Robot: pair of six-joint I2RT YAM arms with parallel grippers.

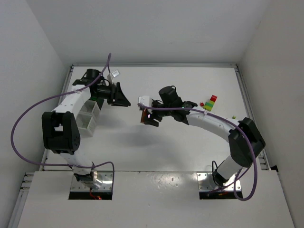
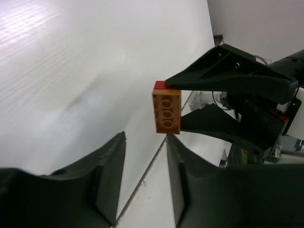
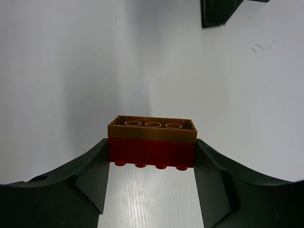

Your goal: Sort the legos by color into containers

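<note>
The right arm arcs in towards the containers (image 1: 87,122), its right gripper (image 3: 152,152) clamped on two joined legos (image 3: 152,135), one orange on one red, squarely between its fingers. The left arm reaches up over the containers, its left gripper (image 2: 145,140) aimed away from them at that pair, jaws narrowly parted and empty. Two white containers show plainly, and one red-yellow-green stack (image 1: 211,102) stands well apart from them.

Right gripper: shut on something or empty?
Shut: the right gripper pinches a red brick, joined to an orange brick, between its fingers, per its wrist view.
</note>
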